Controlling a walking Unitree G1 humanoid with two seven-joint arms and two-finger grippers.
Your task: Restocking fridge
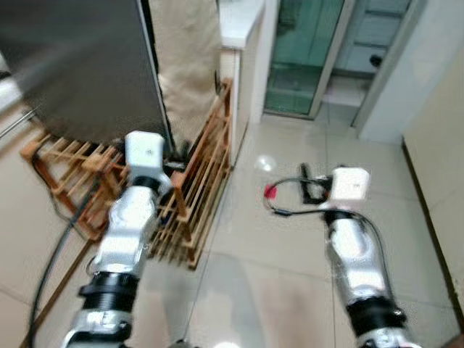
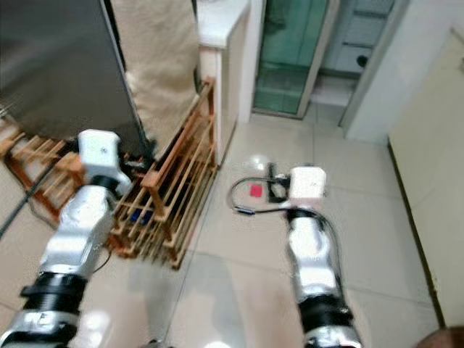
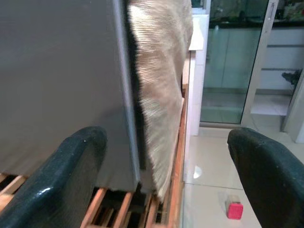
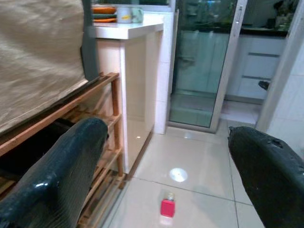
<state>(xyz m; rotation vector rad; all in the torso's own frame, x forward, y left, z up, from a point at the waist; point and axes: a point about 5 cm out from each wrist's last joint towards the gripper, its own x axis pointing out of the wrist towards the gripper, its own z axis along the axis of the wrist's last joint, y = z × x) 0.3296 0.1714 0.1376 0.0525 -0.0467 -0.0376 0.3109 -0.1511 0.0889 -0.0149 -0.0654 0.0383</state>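
The grey fridge (image 1: 80,65) stands at the upper left with its door closed, raised on a wooden slatted rack (image 1: 203,181). A small red bottle-like item (image 1: 270,191) sits on the tiled floor to the right of the rack. My left gripper (image 3: 166,142) is held out toward the fridge's right edge, open and empty. My right gripper (image 4: 168,137) is open above the floor, with the red item (image 4: 167,207) lying ahead of and below its fingers. In the head view my left wrist (image 1: 145,152) hovers over the rack.
A beige ribbed cloth (image 1: 185,65) hangs between the fridge and a white counter (image 1: 239,22). Beyond it is a glass sliding door (image 1: 301,58). A dark cable (image 1: 58,246) hangs in the air by my left arm. A white wall (image 1: 435,145) borders the right.
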